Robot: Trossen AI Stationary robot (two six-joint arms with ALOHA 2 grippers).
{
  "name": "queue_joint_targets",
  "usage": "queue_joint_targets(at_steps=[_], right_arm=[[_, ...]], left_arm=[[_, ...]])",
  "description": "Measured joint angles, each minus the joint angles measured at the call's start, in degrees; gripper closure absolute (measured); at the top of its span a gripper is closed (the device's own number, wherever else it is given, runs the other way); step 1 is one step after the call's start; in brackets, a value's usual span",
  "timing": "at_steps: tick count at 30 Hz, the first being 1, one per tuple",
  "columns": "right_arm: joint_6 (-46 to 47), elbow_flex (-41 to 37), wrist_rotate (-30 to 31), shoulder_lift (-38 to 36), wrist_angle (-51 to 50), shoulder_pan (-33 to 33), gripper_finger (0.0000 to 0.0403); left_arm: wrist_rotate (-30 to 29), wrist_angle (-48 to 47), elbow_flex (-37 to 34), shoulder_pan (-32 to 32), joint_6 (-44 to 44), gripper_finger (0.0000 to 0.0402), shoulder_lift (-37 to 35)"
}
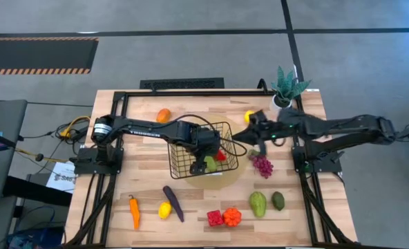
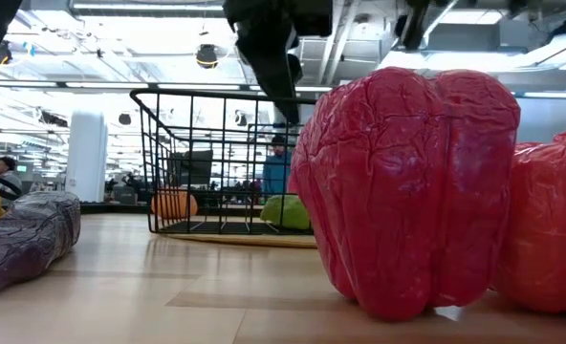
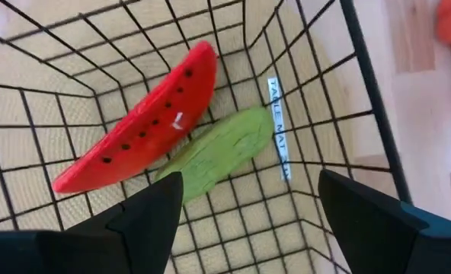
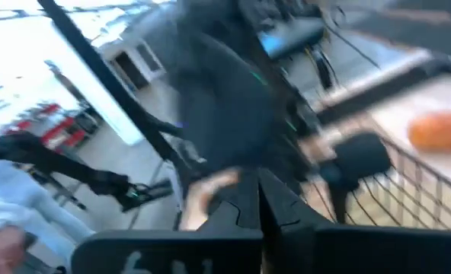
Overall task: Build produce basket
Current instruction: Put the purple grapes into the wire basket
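Left gripper (image 1: pixel 206 153) hangs over the basket (image 1: pixel 180 162), which I see from above sitting mid-table on a round tan mat (image 1: pixel 226 178); the right gripper (image 1: pixel 260 150) hovers high up by the basket's right rim. Low down, a red pepper (image 2: pixel 407 182) fills my foreground. My left wrist camera shows both fingers (image 3: pixel 145 217) spread wide, holding nothing, above 1 watermelon slice (image 3: pixel 142 122) and 1 green avocado (image 3: pixel 218 148). On the right wrist, the jaws are pressed together, empty.

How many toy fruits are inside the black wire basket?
2: a red watermelon slice and a green avocado piece, lying side by side on the black wire basket's floor. The left arm may hide others.
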Motion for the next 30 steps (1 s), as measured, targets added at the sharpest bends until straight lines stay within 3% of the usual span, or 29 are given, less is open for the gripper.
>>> queue_joint_targets(at_steps=[6,11,17,30], right_arm=[[-5.0,4.7,0.2,-5.3,-2.0,5.7,0.0403],[-5.8,7.8,9.4,-8.4,-14.0,10.8,0.0403],[6.6,10.1,22.3,-9.3,-36.7,15.3,0.0403],[25.6,10.3,23.9,-5.3,-60.5,17.1,0.0403]], left_arm=[[-0.2,3.1,0.0,0.0,4.0,0.0109,0.0],[-0.4,3.2,0.0,-0.3,2.8,0.0109,0.0],[-5.1,-0.9,0.0,-1.9,-1.0,0.0109,-1.1],[-18.0,-15.8,0.0,-5.1,-13.9,0.0109,-7.7]])
